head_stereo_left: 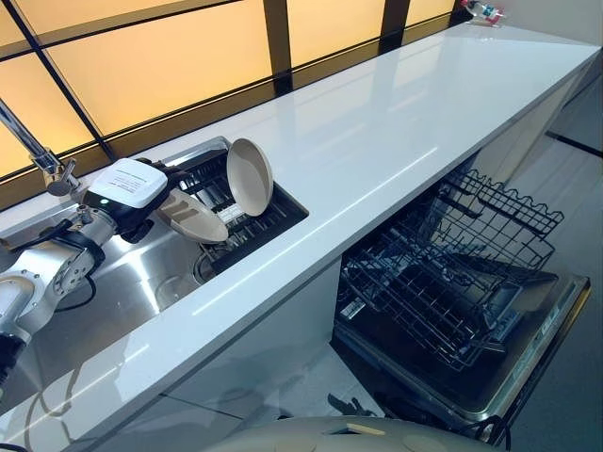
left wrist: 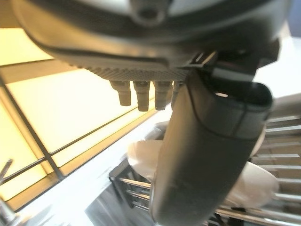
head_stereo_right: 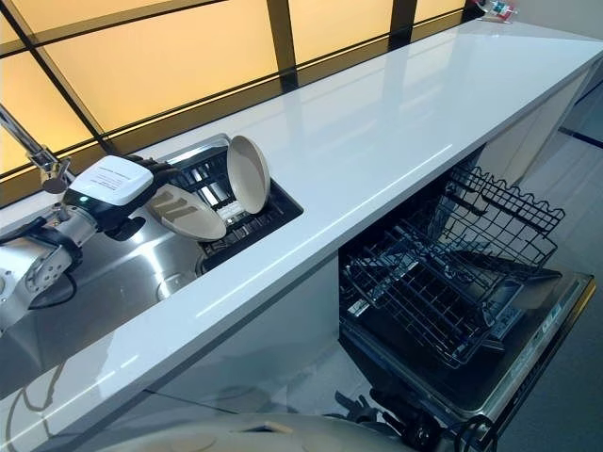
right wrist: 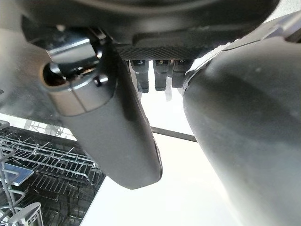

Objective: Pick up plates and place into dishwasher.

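Two beige plates sit in the dark rack [head_stereo_left: 268, 221] inside the sink. One plate [head_stereo_left: 250, 176] stands upright on edge. The other plate [head_stereo_left: 193, 217] lies tilted low, its rim toward my left hand [head_stereo_left: 127, 193]. That hand hovers at the rim, fingers [left wrist: 141, 94] straight above it and thumb [left wrist: 207, 155] stretched in front of the plate [left wrist: 258, 183]; a gap shows between fingers and plate. My right hand [right wrist: 117, 132] hangs open beside the dishwasher, holding nothing. The dishwasher [head_stereo_left: 528, 348] stands open at the right with its wire rack [head_stereo_left: 452, 273] pulled out.
A long white counter [head_stereo_left: 396, 122] runs to the far right, with small items [head_stereo_left: 485, 13] at its end. A chrome faucet [head_stereo_left: 38, 155] rises left of the steel sink [head_stereo_left: 141, 282]. The lowered dishwasher door [head_stereo_left: 556, 330] juts out over the floor.
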Robot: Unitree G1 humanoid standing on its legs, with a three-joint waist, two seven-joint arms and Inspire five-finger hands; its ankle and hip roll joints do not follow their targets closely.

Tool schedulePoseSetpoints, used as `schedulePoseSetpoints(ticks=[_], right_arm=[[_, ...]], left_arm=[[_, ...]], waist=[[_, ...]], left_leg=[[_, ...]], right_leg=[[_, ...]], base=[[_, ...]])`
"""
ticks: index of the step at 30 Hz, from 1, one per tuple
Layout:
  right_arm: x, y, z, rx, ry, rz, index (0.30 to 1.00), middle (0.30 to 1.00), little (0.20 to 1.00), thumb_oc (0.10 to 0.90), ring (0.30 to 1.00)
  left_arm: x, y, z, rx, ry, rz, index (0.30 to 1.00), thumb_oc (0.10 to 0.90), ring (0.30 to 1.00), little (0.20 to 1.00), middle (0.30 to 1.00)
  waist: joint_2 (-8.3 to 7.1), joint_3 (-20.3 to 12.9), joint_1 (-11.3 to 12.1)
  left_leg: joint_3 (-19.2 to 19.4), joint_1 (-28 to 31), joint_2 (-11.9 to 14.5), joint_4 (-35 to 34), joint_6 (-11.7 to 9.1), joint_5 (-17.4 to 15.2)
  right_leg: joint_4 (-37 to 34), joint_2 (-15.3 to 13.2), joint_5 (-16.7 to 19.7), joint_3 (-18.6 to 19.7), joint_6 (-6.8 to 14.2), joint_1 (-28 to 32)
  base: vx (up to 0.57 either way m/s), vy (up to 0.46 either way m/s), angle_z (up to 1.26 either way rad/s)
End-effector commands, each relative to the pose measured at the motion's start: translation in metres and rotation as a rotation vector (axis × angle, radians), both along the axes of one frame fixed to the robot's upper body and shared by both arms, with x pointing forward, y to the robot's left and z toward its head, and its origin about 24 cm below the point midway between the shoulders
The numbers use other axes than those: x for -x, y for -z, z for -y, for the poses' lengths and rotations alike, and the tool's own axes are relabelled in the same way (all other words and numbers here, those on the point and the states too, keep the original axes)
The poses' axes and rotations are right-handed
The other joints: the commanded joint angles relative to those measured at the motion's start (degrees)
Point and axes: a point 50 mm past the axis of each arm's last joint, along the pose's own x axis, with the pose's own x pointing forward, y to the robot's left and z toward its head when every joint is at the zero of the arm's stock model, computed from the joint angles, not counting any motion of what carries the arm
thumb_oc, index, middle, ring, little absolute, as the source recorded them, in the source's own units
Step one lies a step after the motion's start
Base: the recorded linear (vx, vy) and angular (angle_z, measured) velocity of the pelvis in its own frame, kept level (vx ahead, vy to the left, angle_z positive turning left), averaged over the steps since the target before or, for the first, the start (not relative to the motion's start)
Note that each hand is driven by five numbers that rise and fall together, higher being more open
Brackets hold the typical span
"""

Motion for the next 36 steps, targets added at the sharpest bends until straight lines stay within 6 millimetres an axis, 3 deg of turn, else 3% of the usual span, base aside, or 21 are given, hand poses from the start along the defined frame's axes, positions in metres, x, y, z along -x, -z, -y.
schedulePoseSetpoints(ticks=[1,18,19,21,22,23,28,36], right_arm=[[-0.003,-0.001,0.004,-0.016,-0.021,-0.004,0.900,0.900,0.900,0.800,0.900],[-0.004,-0.002,0.007,-0.010,-0.018,-0.008,0.900,0.900,0.900,0.800,0.900],[-0.005,-0.002,0.007,-0.010,-0.015,-0.007,0.900,0.900,0.900,0.800,0.900],[-0.005,-0.002,0.008,-0.009,-0.014,-0.007,0.900,0.900,0.900,0.800,0.900],[-0.005,-0.002,0.008,-0.009,-0.013,-0.007,0.900,0.900,0.900,0.800,0.900],[-0.005,-0.002,0.008,-0.009,-0.009,-0.006,0.900,0.900,0.900,0.800,0.900],[-0.006,-0.003,0.008,-0.008,-0.006,-0.005,0.900,0.900,0.900,0.800,0.900],[-0.007,-0.002,0.006,-0.024,0.021,0.003,0.900,0.900,0.900,0.800,0.900]], left_arm=[[-0.018,-0.088,-0.015,-0.118,-0.076,0.249,0.900,0.800,0.900,0.900,0.900],[-0.035,-0.078,-0.011,-0.178,-0.198,0.012,0.900,0.800,0.900,0.900,0.900],[-0.036,-0.075,-0.012,-0.173,-0.210,-0.006,0.740,0.613,0.740,0.713,0.740],[-0.038,-0.071,-0.013,-0.171,-0.234,-0.039,0.547,0.388,0.547,0.488,0.547],[-0.038,-0.070,-0.014,-0.170,-0.239,-0.048,0.547,0.388,0.547,0.488,0.547],[-0.039,-0.067,-0.016,-0.171,-0.255,-0.067,0.300,0.100,0.300,0.200,0.300],[-0.042,-0.066,-0.019,-0.170,-0.274,-0.065,0.300,0.100,0.300,0.200,0.300],[-0.044,-0.077,-0.026,-0.153,-0.273,0.090,0.300,0.100,0.300,0.200,0.300]], waist=[[1.70,1.14,-1.25],[1.65,1.30,-2.05],[1.62,1.36,-2.11],[1.60,1.42,-2.27],[1.60,1.42,-2.29],[1.59,1.44,-2.38],[1.62,1.55,-2.59],[1.52,1.51,-2.50]], left_leg=[[1.18,1.62,-4.48,0.45,2.88,-7.34],[1.35,1.63,-4.58,0.45,3.12,-7.46],[1.40,1.61,-4.56,0.45,3.14,-7.47],[1.47,1.61,-4.57,0.45,3.20,-7.50],[1.49,1.60,-4.56,0.45,3.21,-7.50],[1.61,1.59,-4.55,0.45,3.21,-7.52],[1.87,1.64,-4.54,0.45,3.24,-7.53],[1.87,1.50,-4.62,0.45,3.22,-7.43]], right_leg=[[2.02,3.02,-2.71,0.84,3.24,-0.18],[2.17,3.28,-2.47,1.93,3.48,-0.52],[2.17,3.30,-2.44,2.01,3.51,-0.57],[2.20,3.38,-2.43,2.20,3.52,-0.66],[2.21,3.39,-2.43,2.24,3.53,-0.68],[2.17,3.44,-2.37,2.37,3.55,-0.75],[2.02,3.48,-2.29,2.63,3.60,-0.68],[1.95,3.50,-2.19,2.76,3.56,-0.75]], base=[[0.00,0.007,-0.04],[0.00,0.001,-0.01],[0.00,0.000,0.00],[0.00,0.000,0.00],[0.01,0.005,-0.06],[0.01,0.006,-0.09],[0.00,0.003,-0.03],[0.00,0.001,-0.04]])
